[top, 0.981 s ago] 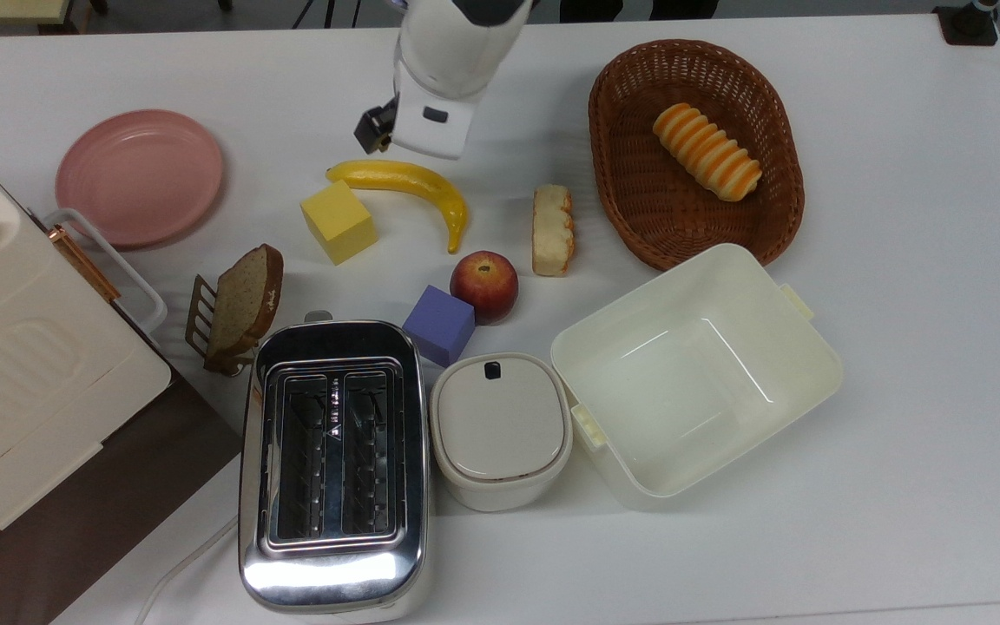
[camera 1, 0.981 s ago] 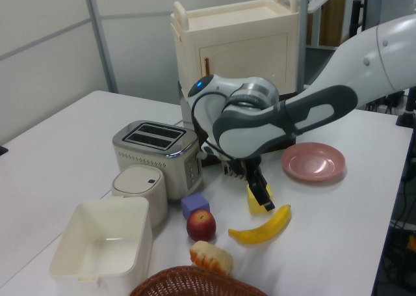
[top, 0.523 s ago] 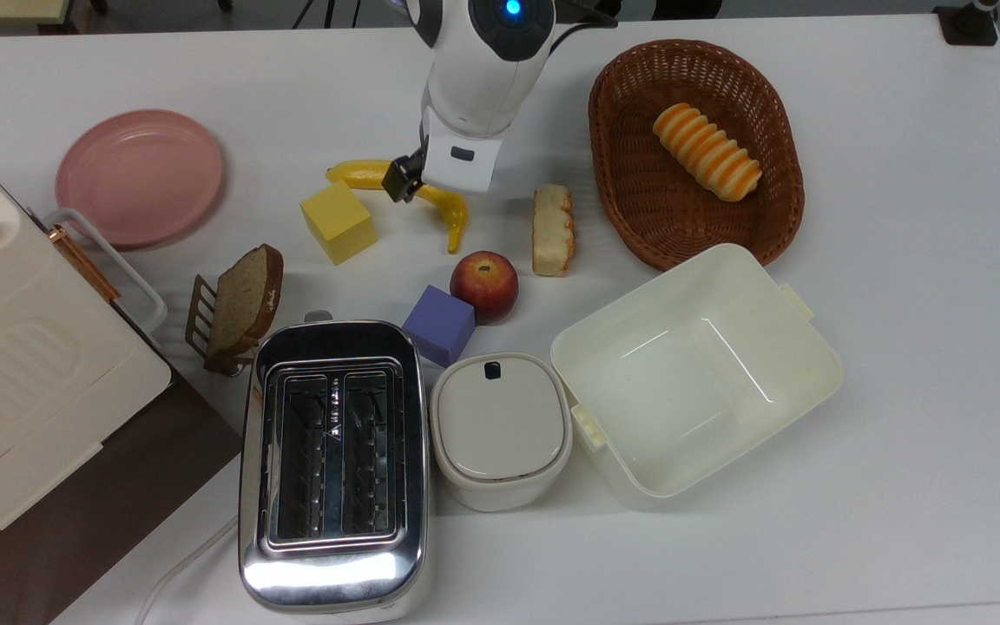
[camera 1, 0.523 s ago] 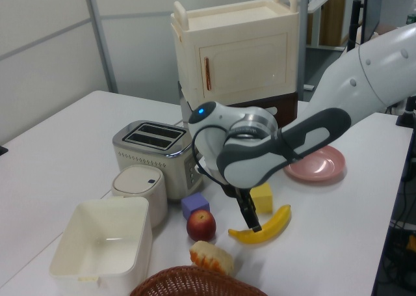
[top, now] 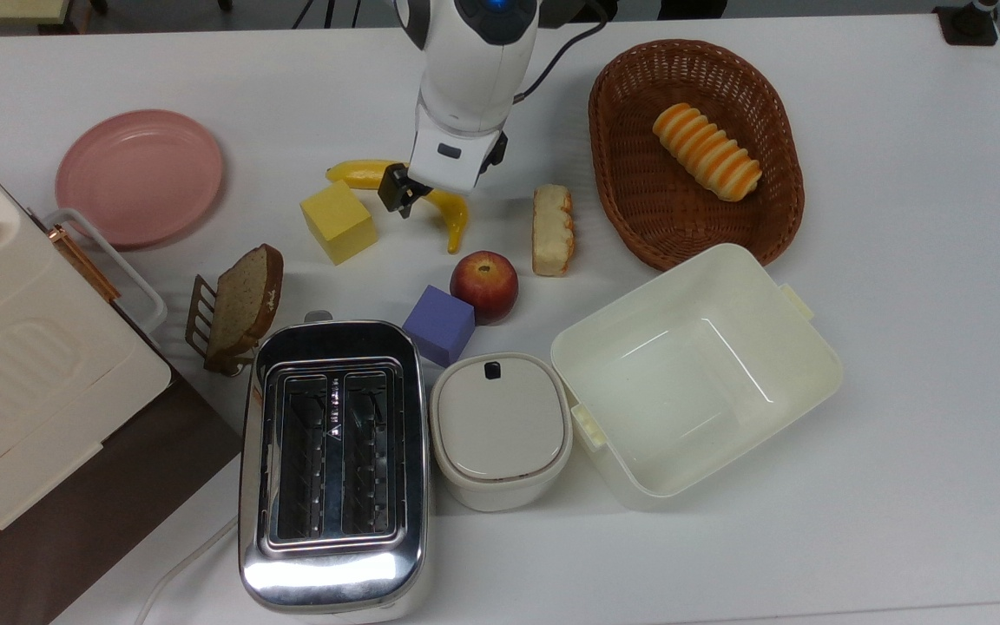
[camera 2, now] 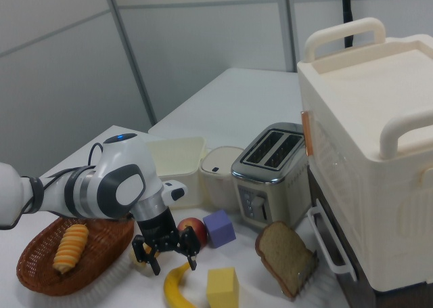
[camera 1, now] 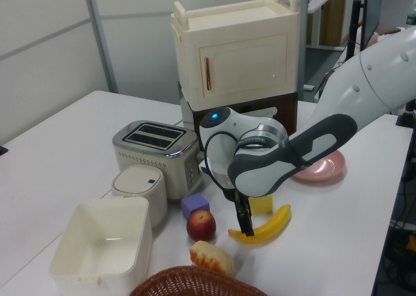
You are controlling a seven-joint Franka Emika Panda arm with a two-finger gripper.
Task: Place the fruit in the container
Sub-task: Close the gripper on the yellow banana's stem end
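Right view: gripper [camera 2: 167, 254] spread wide, straddling banana [camera 2: 177, 286] mid-length. Drop straight, pinch across the width at centre, else it pivots.

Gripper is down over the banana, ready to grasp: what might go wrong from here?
The open gripper straddles the banana beside the yellow block; a finger may nudge that block while closing. The banana is curved and smooth, so it might pivot or slip in the pinch. On the way to the cream tub, the apple and the bread piece sit close to the likely path.
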